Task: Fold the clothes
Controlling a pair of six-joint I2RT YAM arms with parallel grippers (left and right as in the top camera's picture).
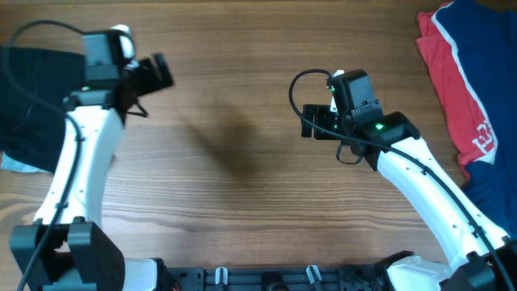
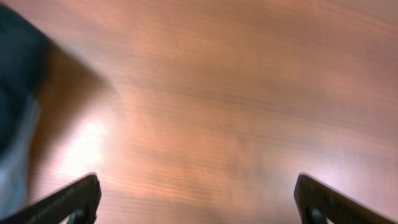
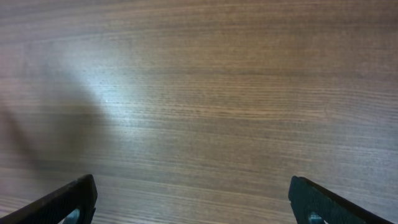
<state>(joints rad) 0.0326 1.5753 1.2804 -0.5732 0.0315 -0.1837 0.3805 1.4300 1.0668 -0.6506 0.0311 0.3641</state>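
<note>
The clothes (image 1: 28,85), a plain black garment, lie at the table's far left edge, partly hidden behind my left arm. In the left wrist view the clothes (image 2: 15,68) show as a dark blur at the left border. My left gripper (image 1: 155,74) hangs just right of the clothes over bare wood, open and holding nothing; its jaws (image 2: 196,190) stand wide apart. Near the table's middle, my right gripper (image 1: 313,121) is also open over bare wood, and nothing lies between the wide jaws (image 3: 193,193).
A red and navy garment with white trim (image 1: 464,89) lies at the right edge. A bit of pale blue fabric (image 1: 14,164) peeks out below the black garment. Wooden tabletop (image 1: 234,186) lies between the arms.
</note>
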